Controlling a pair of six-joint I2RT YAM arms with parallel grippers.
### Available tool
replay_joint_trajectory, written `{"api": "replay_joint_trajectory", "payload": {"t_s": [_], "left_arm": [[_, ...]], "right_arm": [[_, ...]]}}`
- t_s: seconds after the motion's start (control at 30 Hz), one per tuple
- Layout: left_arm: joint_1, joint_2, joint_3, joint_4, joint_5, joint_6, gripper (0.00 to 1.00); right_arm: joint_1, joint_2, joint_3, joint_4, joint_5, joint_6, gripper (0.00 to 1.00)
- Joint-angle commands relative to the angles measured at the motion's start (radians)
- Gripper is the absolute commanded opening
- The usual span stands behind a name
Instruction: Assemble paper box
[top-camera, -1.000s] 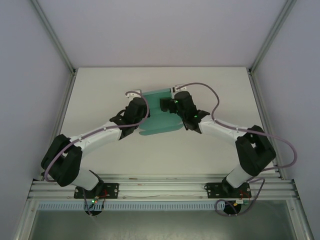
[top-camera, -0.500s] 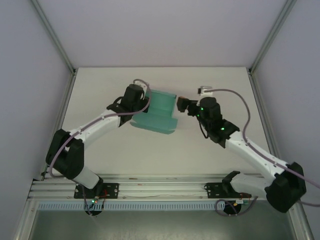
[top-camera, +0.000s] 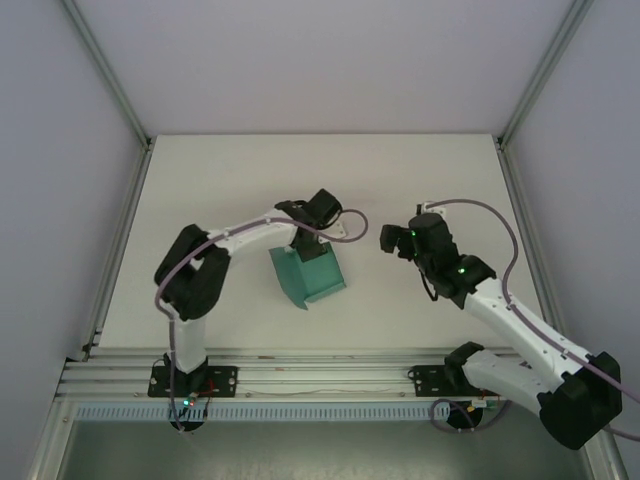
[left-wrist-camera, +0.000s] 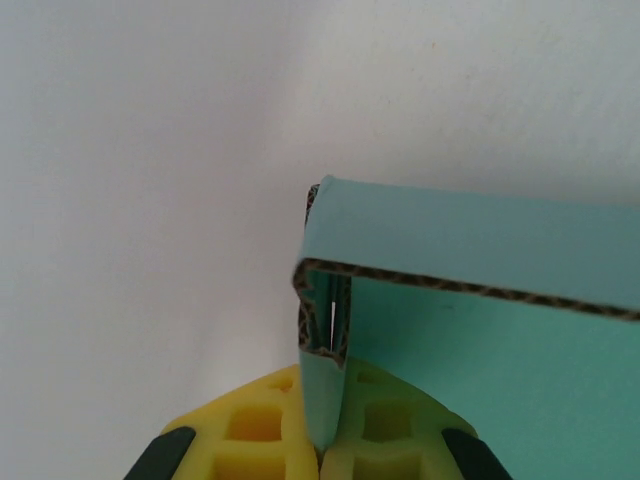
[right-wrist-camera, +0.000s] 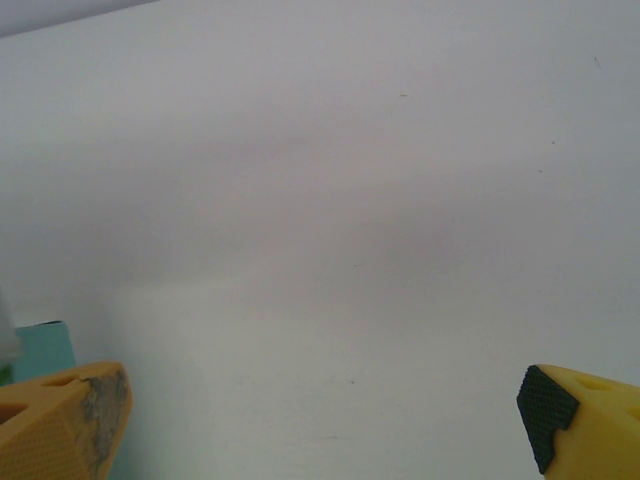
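Left pincer (top-camera: 318, 228) clamped on far wall of paper box (top-camera: 308, 276). Box half-folded, tilted, long axis roughly left-right, skewed. Right pincer (top-camera: 388, 240) wide open, apart, above table (top-camera: 200, 190).

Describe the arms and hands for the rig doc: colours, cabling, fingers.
Left arm and right arm: white links, black joint housings, a mauve cable looped along each, small green lights on the right one. Left hand and right hand: yellow moulded fingers; a black textured pad shows on one right finger.
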Motion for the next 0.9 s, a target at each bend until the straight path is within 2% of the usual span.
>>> {"api": "replay_joint_trajectory", "payload": {"t_s": [0.0,0.2,0.33,0.37,0.43,0.5,0.6,0.7,0.77,0.83,0.87], "left_arm": [[-0.035,0.084,0.046,0.01,-0.138,0.066,0.0],[-0.08,0.211,0.116,0.048,-0.167,0.114,0.0],[-0.09,0.239,0.135,0.071,-0.197,0.123,0.0],[-0.088,0.231,0.137,0.071,-0.193,0.123,0.03],[-0.088,0.196,0.131,0.073,-0.197,0.13,0.2],[-0.087,0.14,0.112,0.095,-0.197,0.145,0.28],[-0.086,0.046,0.09,0.116,-0.188,0.168,0.54],[-0.084,-0.052,0.066,0.148,-0.134,0.192,0.69],[-0.077,-0.11,0.058,0.158,-0.09,0.192,0.75],[-0.062,-0.159,0.051,0.175,-0.027,0.173,0.93],[-0.053,-0.18,0.047,0.185,0.002,0.16,0.97]], "right_arm": [[-0.007,-0.025,-0.017,-0.004,0.029,0.021,1.0],[-0.013,-0.037,-0.044,-0.002,0.035,0.036,1.0],[-0.018,-0.052,-0.063,0.004,0.039,0.047,1.0],[-0.019,-0.057,-0.064,0.004,0.038,0.049,1.0],[-0.02,-0.067,-0.066,-0.002,0.034,0.049,1.0],[-0.021,-0.084,-0.068,-0.008,0.028,0.044,1.0],[-0.022,-0.112,-0.072,-0.002,0.023,0.044,1.0],[-0.022,-0.126,-0.059,-0.015,-0.023,0.023,1.0],[-0.023,-0.132,-0.048,-0.028,-0.025,0.017,1.0],[-0.024,-0.136,-0.045,-0.027,-0.016,0.007,1.0],[-0.023,-0.135,-0.043,-0.023,-0.012,0.004,1.0]]}}
